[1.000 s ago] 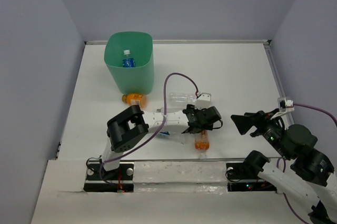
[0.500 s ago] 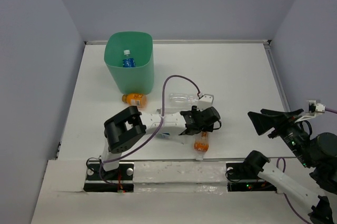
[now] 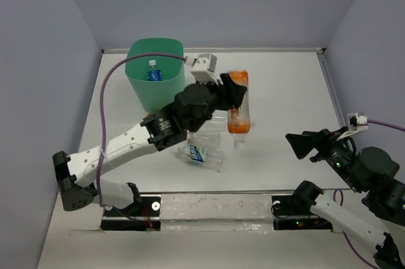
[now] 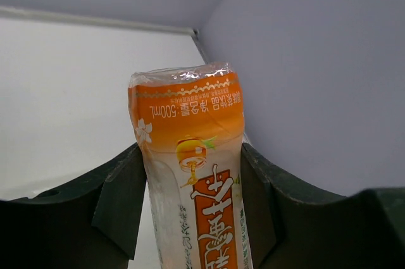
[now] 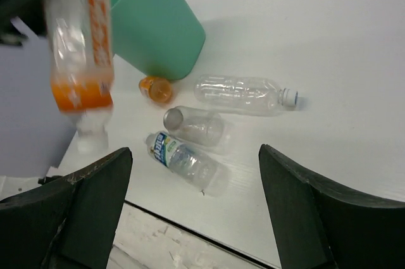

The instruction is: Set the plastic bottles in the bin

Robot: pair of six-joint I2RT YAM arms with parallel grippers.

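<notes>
My left gripper (image 3: 228, 93) is shut on an orange-labelled bottle (image 3: 238, 109) and holds it in the air, cap down, just right of the mint-green bin (image 3: 155, 85). The left wrist view shows the fingers (image 4: 120, 199) clamped on the bottle's (image 4: 190, 117) sides. A blue-labelled bottle (image 3: 154, 73) lies inside the bin. On the table lie a blue-white labelled bottle (image 5: 183, 158), a clear open bottle (image 5: 193, 125), a clear capped bottle (image 5: 243, 95) and an orange bottle (image 5: 155, 88) by the bin's (image 5: 155, 28) foot. My right gripper (image 3: 302, 145) is open and empty, raised at the right.
The table is walled at the back and both sides. A metal rail (image 3: 215, 204) runs along the near edge between the arm bases. The left arm's purple cable (image 3: 114, 79) arcs over the bin's left side.
My left gripper has lifted the orange bottle off the table front and carried it up and back, beside the bin. The right arm has shifted slightly, still open.
</notes>
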